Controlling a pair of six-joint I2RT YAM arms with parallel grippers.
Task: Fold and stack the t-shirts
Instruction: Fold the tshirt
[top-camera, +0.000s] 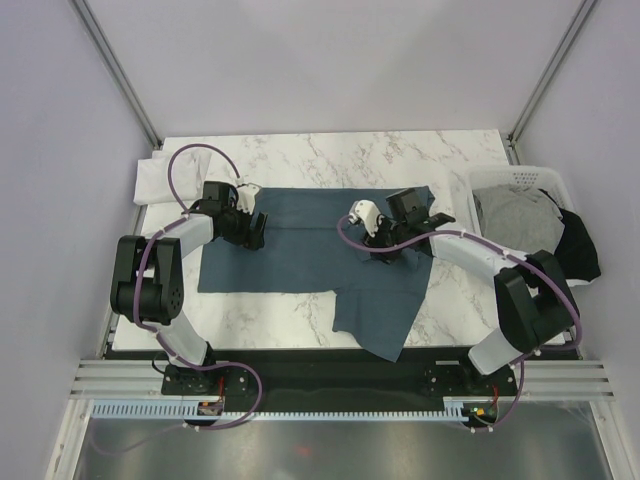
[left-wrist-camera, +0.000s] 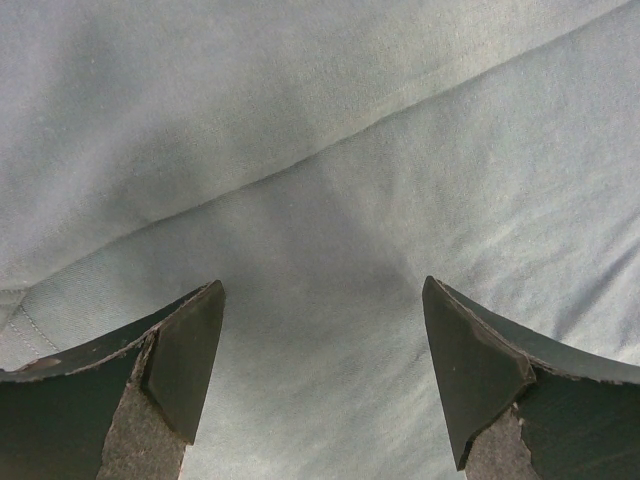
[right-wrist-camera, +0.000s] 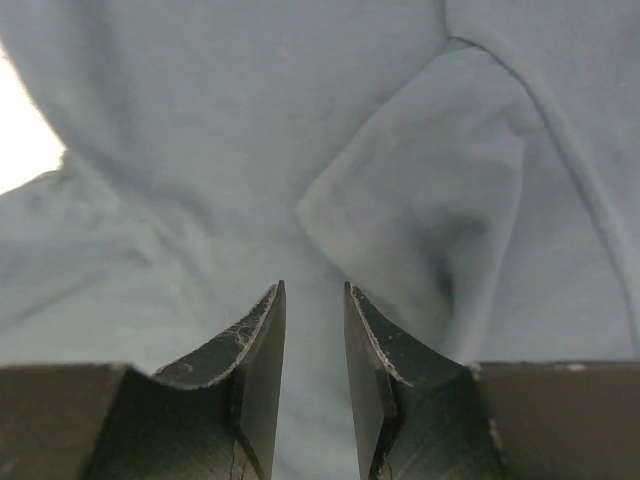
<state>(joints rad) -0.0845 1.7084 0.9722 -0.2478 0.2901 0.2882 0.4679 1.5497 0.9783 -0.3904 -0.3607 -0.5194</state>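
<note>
Holds left gripper (top-camera: 250, 235) jaws wide open above the nine o'clock side of the dark slate-blue cloth t-shirt (top-camera: 310, 245) spread at the white marble table's (top-camera: 300, 160) centre, right gripper (top-camera: 386, 250) jaws narrowly parted, pinching nothing, above its three o'clock side.

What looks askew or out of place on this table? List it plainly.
The slate-blue t-shirt lies uneven: its near right part droops, wrinkled, over the front edge of the table. The black t-shirt hangs over the rim of the white basket, while the white t-shirt lies folded at the far left corner.
</note>
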